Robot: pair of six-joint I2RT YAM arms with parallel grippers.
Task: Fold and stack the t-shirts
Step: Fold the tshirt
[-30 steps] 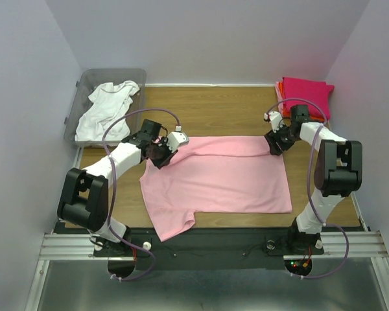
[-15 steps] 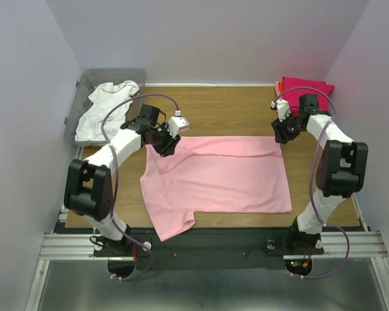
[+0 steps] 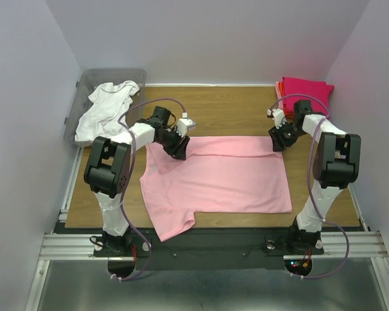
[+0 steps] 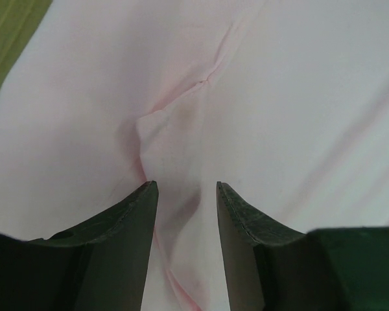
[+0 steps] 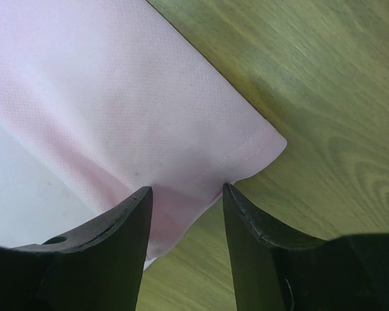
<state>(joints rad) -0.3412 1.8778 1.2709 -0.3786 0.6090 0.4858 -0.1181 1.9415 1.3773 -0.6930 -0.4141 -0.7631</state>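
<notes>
Left elbow swung inward since a second ago. We had the pink tee (image 3: 227, 175) flat on the table (image 3: 233, 120), both sets of fingers half-open and gripping nothing. Left gripper (image 4: 185, 188) sat over a wrinkle at its far-left, right gripper (image 5: 187, 191) straddled its far-right corner, likely to pinch for folding.

Soft, even light is falling from overhead in the top view, tinting the walls (image 3: 26, 78) lavender and laying only faint, short shadows on the wooden table (image 3: 233, 107); that picture is looking sharp to its edges. In the left wrist view the light pink t-shirt (image 4: 279, 97) is washing out almost to white, while the left gripper (image 4: 185, 188) is looming dark and blurred. In the right wrist view weave and wood grain are showing crisply; the right gripper (image 5: 187, 189) is sitting in shadow, slightly soft.
</notes>
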